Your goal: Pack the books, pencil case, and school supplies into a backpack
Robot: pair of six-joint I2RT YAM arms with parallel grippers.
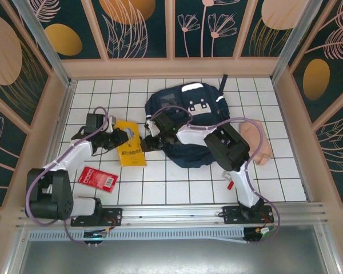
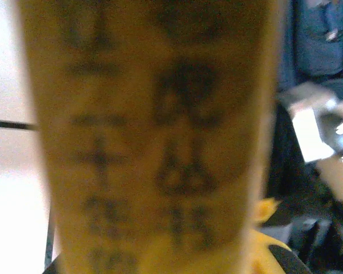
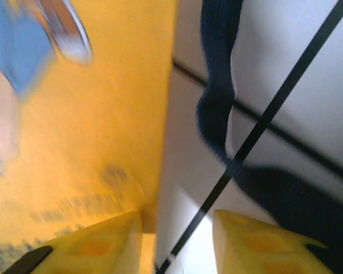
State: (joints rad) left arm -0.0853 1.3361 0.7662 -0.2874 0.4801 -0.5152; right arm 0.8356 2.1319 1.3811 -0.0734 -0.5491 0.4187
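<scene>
Yellow paperback (image 2: 154,142) sits right against the left wrist cam: matte yellow cover, black print too blurred to read. Left gripper (image 1: 119,138) is clamped on the book's left edge. In the top view the book is flat and thin, on the table (image 1: 160,182) just left of the backpack (image 1: 177,105), with its right edge at the bag's lower-left corner.

Right gripper (image 3: 177,228): jaws spread and nothing between them. A black tile line shows through the gap. Its yellow plastic fingers (image 3: 97,245) frame the book's edge on the left and a dark navy woven strap (image 3: 217,85) curling over the white tile on the right. In the top view this gripper is at the book/backpack boundary, with the right arm stretched across the bag's front.

Backpack: navy fabric, soft and slumped, with a white-grey patch (image 1: 195,87) near the top. The arm covers its lower middle. Can't see an opening or the interior, so contents can't be told.

On the table outside the bag:
- Pencil case (image 1: 258,142), a peach-pink lumpy pouch just to the right of the bag, partly behind the right arm's elbow.
- Red booklet (image 1: 97,178) with a white label, flat, near the left arm and well apart from the bag.
- Pen (image 1: 230,184), small and red, by the right arm's lower link. Detail too small to make out.
</scene>
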